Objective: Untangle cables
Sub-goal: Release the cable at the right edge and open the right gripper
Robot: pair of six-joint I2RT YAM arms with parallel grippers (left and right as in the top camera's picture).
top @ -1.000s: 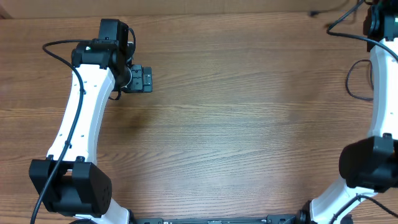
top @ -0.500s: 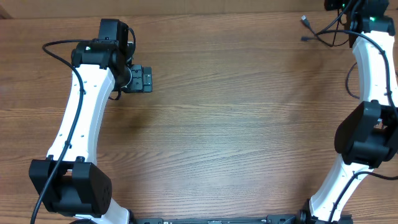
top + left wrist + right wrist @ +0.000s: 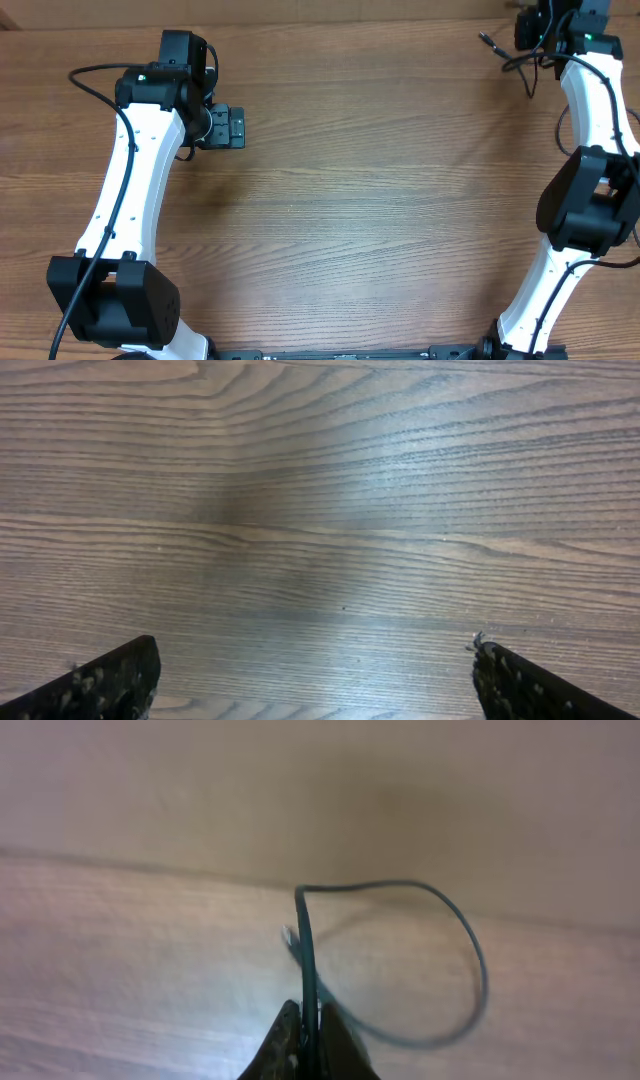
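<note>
Wooden worktop [image 3: 380,200]: at one o'clock your right claw [image 3: 305,1020] pinches a thin cable [image 3: 470,950]. Lower it and let it go onto the table; your left claw [image 3: 320,680] stands spread at ten o'clock.

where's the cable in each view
overhead: cable in the top right corner, by the right arm's tip, plug end pointing left
left wrist: not in it, only bare table ahead of the open left pincer
right wrist: centre, rising from the shut right pincer, then looping off to the right
shared landmark: the wood-grain table, seen in all three
</note>
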